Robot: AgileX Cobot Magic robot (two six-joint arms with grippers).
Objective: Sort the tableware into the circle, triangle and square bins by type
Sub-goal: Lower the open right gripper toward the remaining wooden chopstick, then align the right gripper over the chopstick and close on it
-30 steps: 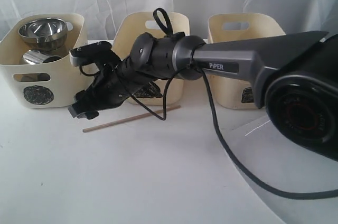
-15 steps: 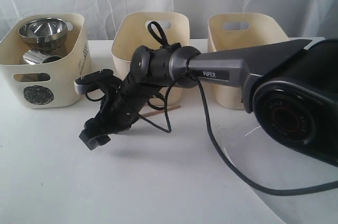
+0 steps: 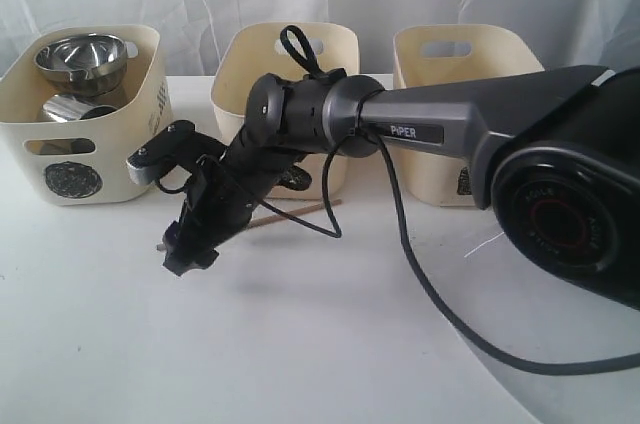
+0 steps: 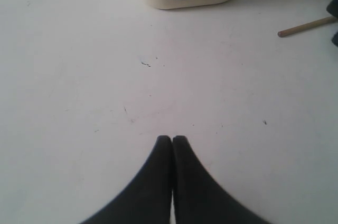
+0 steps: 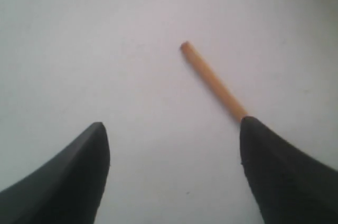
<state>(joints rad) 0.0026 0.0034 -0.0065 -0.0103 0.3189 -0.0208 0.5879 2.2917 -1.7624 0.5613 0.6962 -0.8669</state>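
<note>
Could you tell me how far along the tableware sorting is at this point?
Done: a steel bowl and a mug sit in the left bin. In hand: nothing gripped; the open right gripper hovers over a wooden chopstick on the table. Remaining: that chopstick; the middle bin and right bin hide their contents.

White letters spelling PiPER run along the grey arm (image 3: 455,109), and a dark round mark (image 3: 72,180) sits on the left bin (image 3: 110,159).
</note>
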